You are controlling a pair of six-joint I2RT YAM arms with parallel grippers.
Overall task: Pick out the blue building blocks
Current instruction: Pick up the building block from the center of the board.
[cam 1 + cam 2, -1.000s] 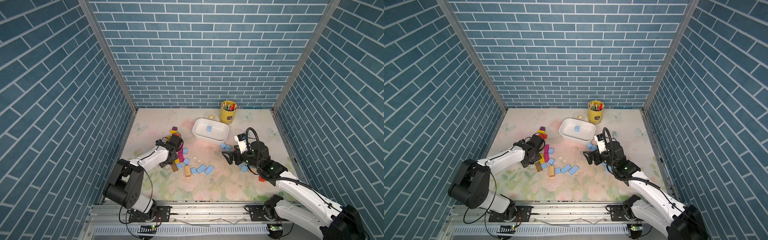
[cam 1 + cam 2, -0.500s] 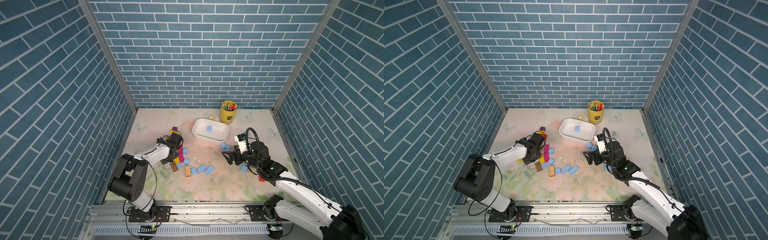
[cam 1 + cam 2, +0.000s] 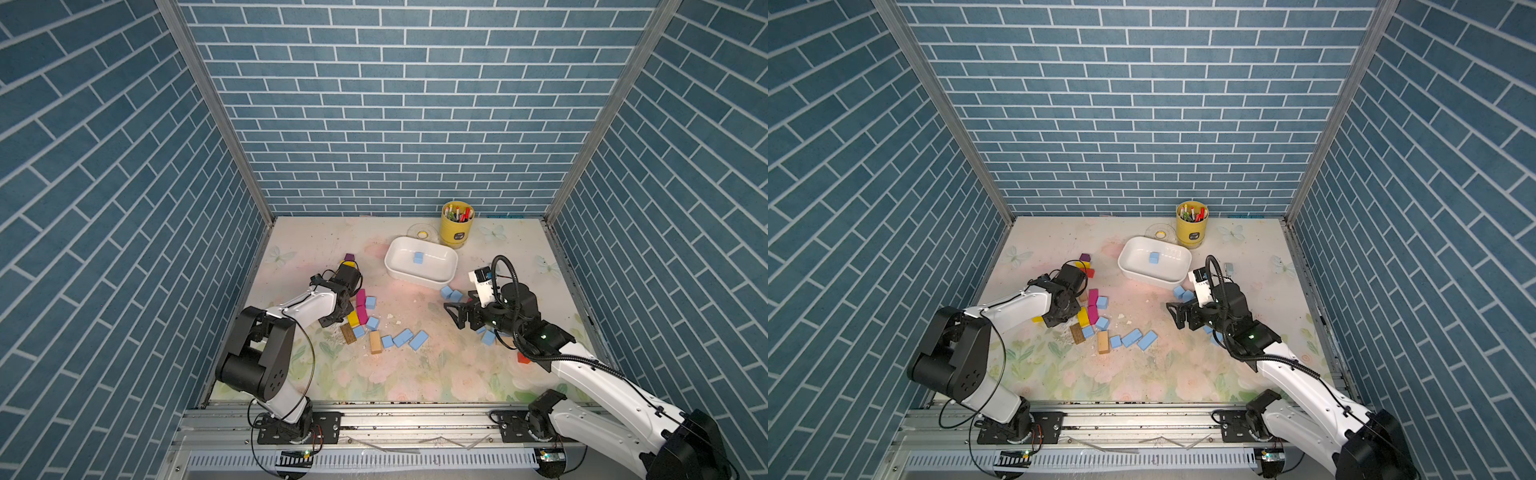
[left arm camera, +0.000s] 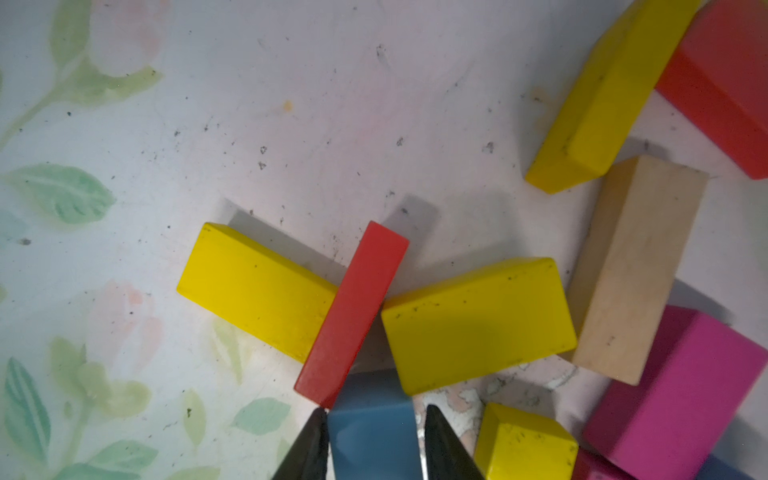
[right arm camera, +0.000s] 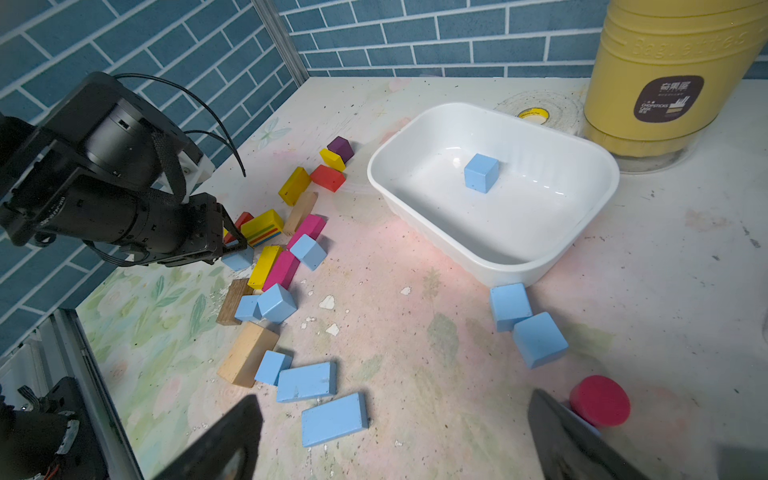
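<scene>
Left gripper (image 4: 374,411): pointed down into the mixed pile at the left of the mat (image 5: 415,332). Jaws narrow, a finger pressed against each side of a blue block (image 4: 374,428). That block sits at mat level; one corner meets a red block (image 4: 353,311) and a yellow block (image 4: 478,324) lies just beside it. Its far end is cut off by the frame edge in the left wrist view, so its long axis cannot be told. Both top views hide the grip under the wrist.

Right gripper (image 5: 395,436): jaws spread wide, well above the mat at the right and pointing toward the pile. A red disc (image 5: 599,401) appears just beside one finger in the right wrist view.

Other blue blocks:
- One cube (image 5: 481,172) in the white dish (image 5: 436,216), resting flat.
- Two cubes (image 5: 509,305) touching each other, just outside the dish's near corner.
- Two long bricks (image 5: 306,381) lying flat and close together in front of the right gripper. In both top views their long axes run diagonally, from near-left to far-right.
- A small cube (image 5: 272,365) between those bricks and a tan block (image 5: 247,353).
- More cubes (image 5: 276,302) along the pile's edge, beside magenta and yellow bricks.
</scene>
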